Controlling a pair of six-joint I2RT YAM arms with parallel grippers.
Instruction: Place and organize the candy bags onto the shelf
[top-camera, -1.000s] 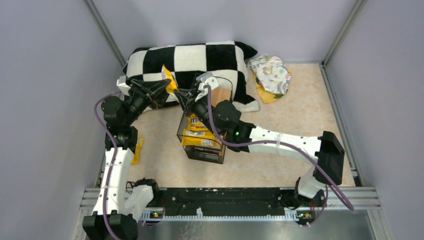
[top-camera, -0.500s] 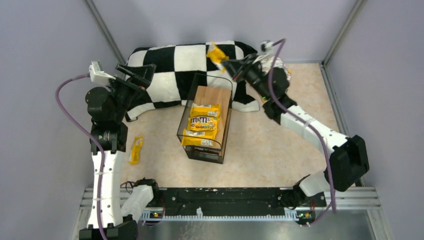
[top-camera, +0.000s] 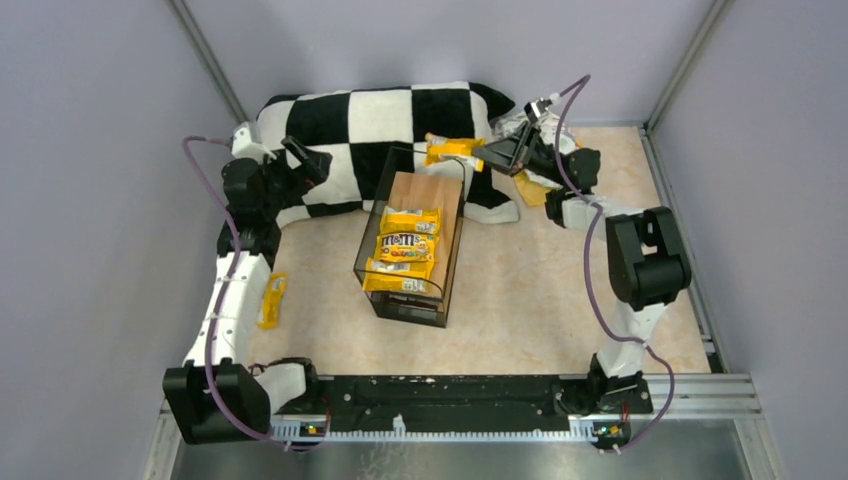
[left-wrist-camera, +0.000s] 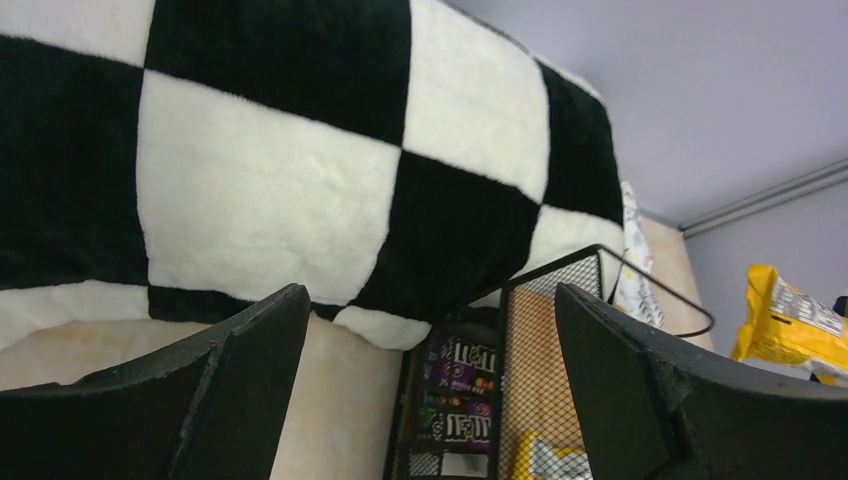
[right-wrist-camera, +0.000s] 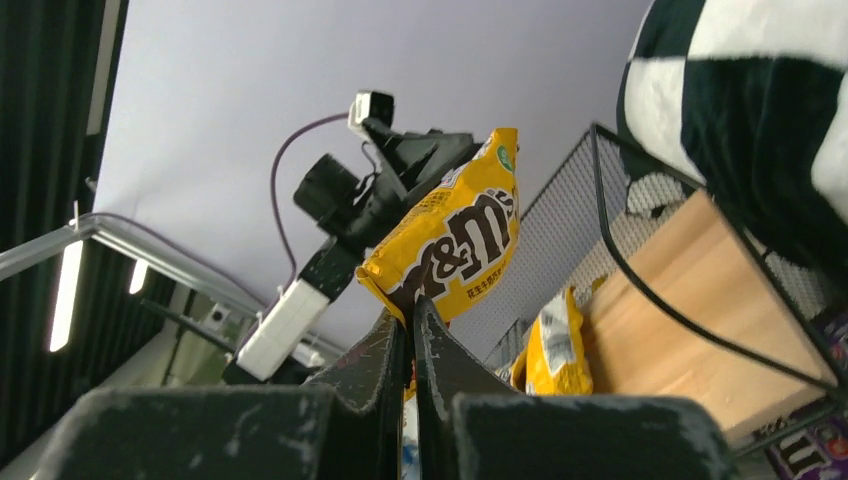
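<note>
The shelf (top-camera: 425, 190), a black wire rack with a wooden top board, stands mid-table with three yellow candy bags (top-camera: 405, 248) lying on its top. My right gripper (top-camera: 483, 155) is shut on a yellow M&M's bag (top-camera: 450, 151) and holds it in the air over the shelf's far end; it also shows in the right wrist view (right-wrist-camera: 450, 240). My left gripper (top-camera: 305, 162) is open and empty by the pillow, left of the shelf. Purple bags (left-wrist-camera: 455, 390) lie inside the shelf's lower level. One yellow bag (top-camera: 271, 300) lies on the table by the left arm.
A big black-and-white checkered pillow (top-camera: 380, 115) lies behind the shelf. A white cartoon-print cloth (top-camera: 548, 140) with a yellow edge lies at the back right, under the right arm. Grey walls close in the table on three sides.
My right gripper has swung from the left of the shelf out to the back right, then lowered the yellow bag toward the shelf's far end. My left gripper has let go and drawn back left.
</note>
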